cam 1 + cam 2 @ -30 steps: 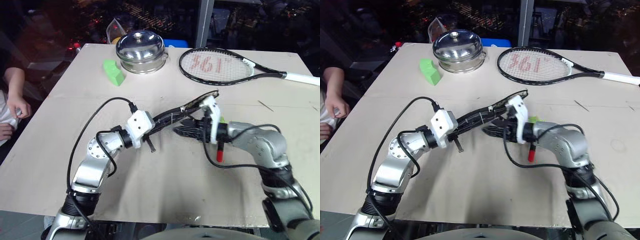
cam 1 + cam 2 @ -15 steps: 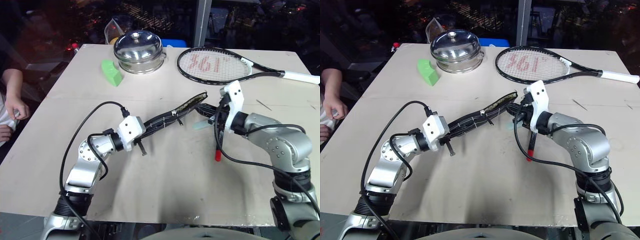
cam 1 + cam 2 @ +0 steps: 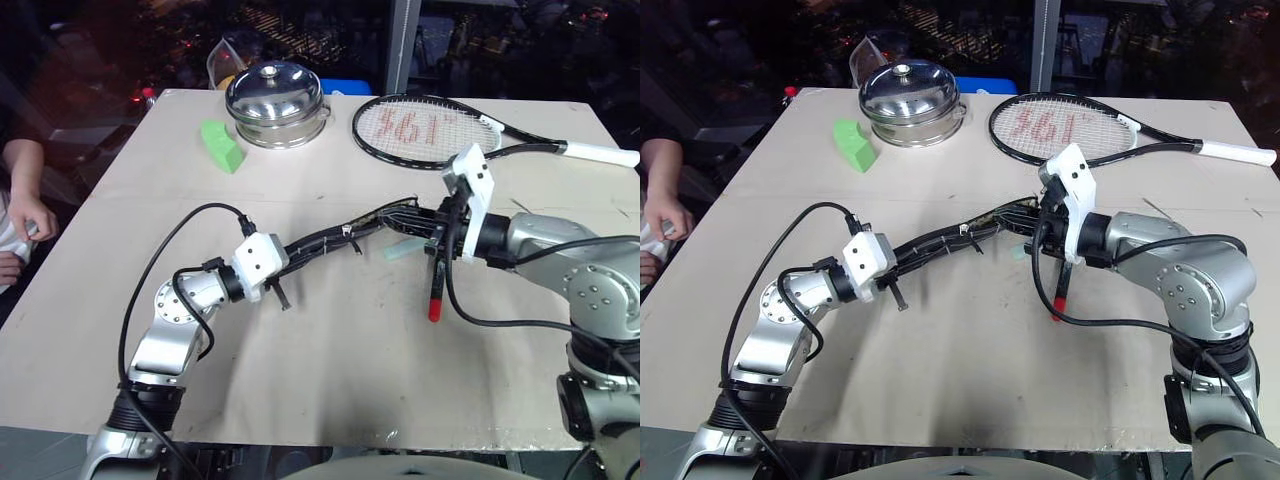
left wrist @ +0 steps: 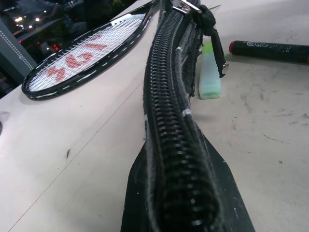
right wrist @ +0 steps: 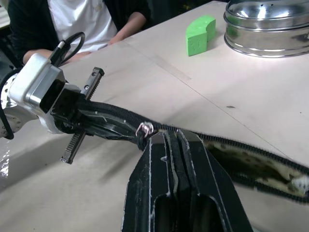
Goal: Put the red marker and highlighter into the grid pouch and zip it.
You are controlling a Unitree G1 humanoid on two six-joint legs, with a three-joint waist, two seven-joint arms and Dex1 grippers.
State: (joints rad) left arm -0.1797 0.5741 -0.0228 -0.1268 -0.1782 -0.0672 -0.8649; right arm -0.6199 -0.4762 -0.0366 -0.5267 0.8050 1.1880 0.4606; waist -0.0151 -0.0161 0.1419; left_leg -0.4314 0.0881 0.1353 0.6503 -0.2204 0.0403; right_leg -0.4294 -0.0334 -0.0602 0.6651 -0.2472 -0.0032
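R gripper (image 5: 169,145) raised since prior frame, now shut above grid pouch (image 3: 330,240); L gripper (image 3: 283,262) clamped at 9 o'clock end. Step: pouch held open; highlighter (image 4: 210,72), red marker (image 3: 435,295) to be loaded next.

A pale table (image 3: 300,400) carries several loose things along its far side. A steel pot with a domed lid (image 3: 277,103) stands near the far edge, with a bright green wedge-shaped block (image 3: 224,146) just beside it. A black tennis racket (image 3: 440,130) with red marks on its strings lies flat, its white handle (image 3: 600,154) pointing away from the pot. A person's hand (image 3: 28,222) rests at the table's side.
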